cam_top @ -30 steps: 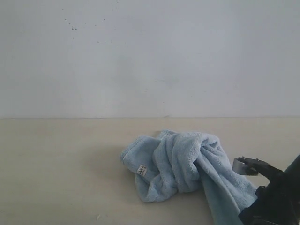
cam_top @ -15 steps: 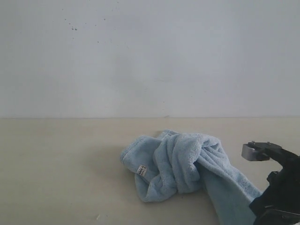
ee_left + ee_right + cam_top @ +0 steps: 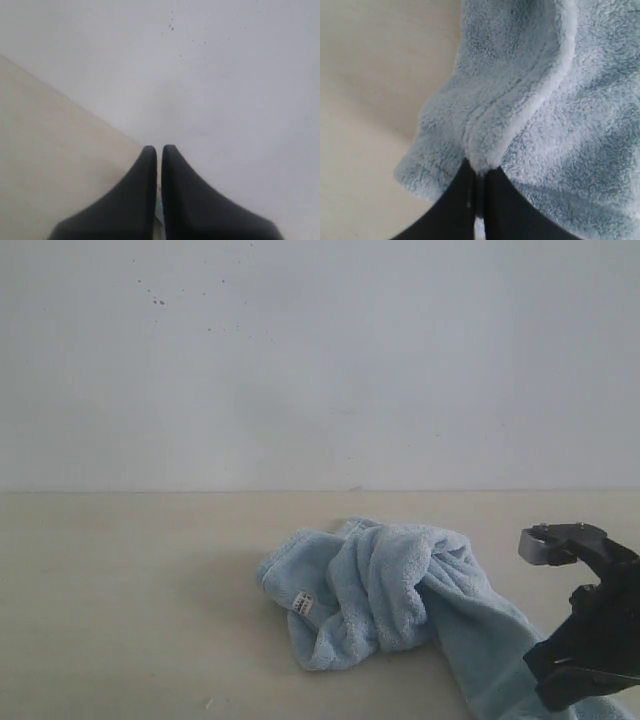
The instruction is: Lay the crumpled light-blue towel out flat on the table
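1. Wall [image 3: 320, 360]: white-grey, fills the upper half of your ext. view. It's also the backdrop in the left wrist view.
2. Table [image 3: 120, 600]: pale beige, matte, takes the lower half of the ext. view. You've got bare surface across the whole left side.
3. Towel [image 3: 380, 585]: light-blue, fluffy, crumpled in a heap on the table, right of centre in the ext. view. One flap trails from the heap toward the lower right, up to the right arm. Not flat yet.
4. Right arm [image 3: 595, 635]: black, lower-right corner of the ext. view, w/ a grey block [image 3: 545, 545] at its upper end. Partly cut off by the frame edge.
5. Right gripper [image 3: 479, 172]: jaws pressed together, pinching the towel at a fold of its stitched hem [image 3: 520, 107]. Pile bulges round the tips, and you see table beside the fabric.
6. Left gripper [image 3: 159, 150]: black fingers closed tip to tip w/ only a hairline gap, nothing between them. It points at the line where table meets wall.
7. Label tag [image 3: 304, 604]: small, white, on the heap's left side. Print too small to read.
8. Specks [image 3: 158, 300]: a few dark dots on the wall, upper left.
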Controlling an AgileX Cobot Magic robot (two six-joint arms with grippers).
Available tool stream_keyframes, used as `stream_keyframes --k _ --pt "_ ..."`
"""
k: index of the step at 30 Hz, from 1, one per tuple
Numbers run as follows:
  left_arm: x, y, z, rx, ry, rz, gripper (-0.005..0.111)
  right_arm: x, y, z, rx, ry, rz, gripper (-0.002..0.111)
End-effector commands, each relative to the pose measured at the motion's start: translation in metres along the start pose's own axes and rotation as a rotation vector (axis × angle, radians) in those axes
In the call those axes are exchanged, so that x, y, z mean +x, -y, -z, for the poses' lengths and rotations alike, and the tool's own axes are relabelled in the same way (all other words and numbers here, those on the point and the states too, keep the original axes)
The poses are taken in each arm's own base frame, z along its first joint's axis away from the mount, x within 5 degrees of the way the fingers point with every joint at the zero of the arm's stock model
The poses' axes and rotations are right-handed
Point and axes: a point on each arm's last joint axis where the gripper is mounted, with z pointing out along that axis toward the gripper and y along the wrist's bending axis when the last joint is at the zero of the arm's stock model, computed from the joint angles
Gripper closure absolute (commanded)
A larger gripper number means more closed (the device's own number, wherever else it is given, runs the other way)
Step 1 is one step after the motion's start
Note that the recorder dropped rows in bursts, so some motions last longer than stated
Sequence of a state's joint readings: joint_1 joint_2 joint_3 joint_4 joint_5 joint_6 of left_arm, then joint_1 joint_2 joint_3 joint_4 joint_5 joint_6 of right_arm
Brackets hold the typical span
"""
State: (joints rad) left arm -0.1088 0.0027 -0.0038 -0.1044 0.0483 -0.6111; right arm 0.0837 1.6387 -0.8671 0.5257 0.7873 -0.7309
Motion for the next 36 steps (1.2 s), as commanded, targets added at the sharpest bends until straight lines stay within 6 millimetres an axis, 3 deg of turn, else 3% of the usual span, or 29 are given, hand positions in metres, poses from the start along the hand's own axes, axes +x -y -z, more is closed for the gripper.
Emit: stream_keyframes --k 1,3,4,7,10,15,19,24,31,33,36 --pt "0.005 0.003 0.0 0.07 -0.075 0.111 0.103 0.002 0.007 0.004 0.086 -0.009 0.006 0.108" --pt "0.007 0.008 0.001 0.146 -0.126 0.116 0.103 0.007 0.022 0.009 0.261 -0.071 -0.042 0.108" --pt "0.006 0.013 0.002 0.223 -0.134 0.125 0.103 0.009 0.034 0.018 0.416 -0.103 -0.045 0.107" --pt "0.007 0.022 -0.001 0.33 -0.189 0.11 0.103 0.005 0.041 0.049 0.623 -0.045 -0.027 0.098" --pt "0.012 0.035 -0.009 0.417 -0.263 0.051 0.103 -0.011 0.029 0.101 0.73 0.178 0.002 0.098" --pt "0.01 0.081 -0.023 0.668 -0.336 -0.145 0.103 -0.027 0.004 0.177 0.803 0.447 0.022 0.098" --pt "0.028 0.113 -0.047 0.767 -0.526 -0.335 0.103 -0.026 -0.013 0.217 0.819 0.531 0.016 0.098" --pt "0.073 0.125 -0.093 0.698 -0.783 -0.436 0.103 -0.017 -0.022 0.231 0.823 0.56 0.014 0.098" --pt "0.132 0.115 -0.137 0.597 -0.987 -0.503 0.102 -0.009 -0.028 0.229 0.776 0.504 0.041 0.098" --pt "0.146 0.111 -0.145 0.579 -1.028 -0.508 0.094 -0.01 -0.03 0.228 0.759 0.513 0.046 0.098" --pt "0.163 0.109 -0.154 0.592 -1.063 -0.518 0.072 -0.011 -0.031 0.228 0.743 0.521 0.047 0.098"
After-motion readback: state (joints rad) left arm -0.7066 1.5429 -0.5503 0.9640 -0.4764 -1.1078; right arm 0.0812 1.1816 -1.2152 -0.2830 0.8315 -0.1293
